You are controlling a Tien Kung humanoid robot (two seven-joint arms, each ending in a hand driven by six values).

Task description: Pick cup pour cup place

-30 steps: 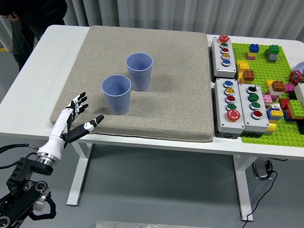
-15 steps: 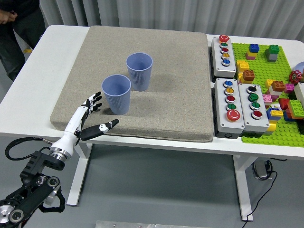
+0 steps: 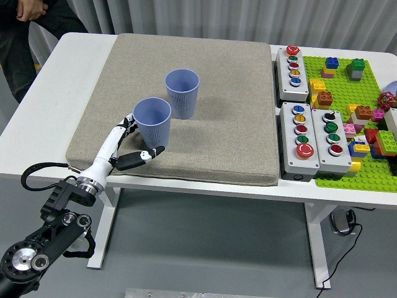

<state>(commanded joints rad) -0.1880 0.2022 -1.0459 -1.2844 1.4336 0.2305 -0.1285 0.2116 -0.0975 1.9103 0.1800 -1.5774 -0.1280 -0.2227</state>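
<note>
Left hand (image 3: 131, 141): fingers apart, thumb in front, cupping near blue cup (image 3: 152, 123) w/o clamping, so you're set to grasp. Far blue cup (image 3: 182, 93) just behind on grey mat (image 3: 236, 99).

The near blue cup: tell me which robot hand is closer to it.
Left. The left hand is right beside the near blue cup, fingers open on its left side and thumb in front near its base, not yet closed on it. The right hand is not in view.
</note>
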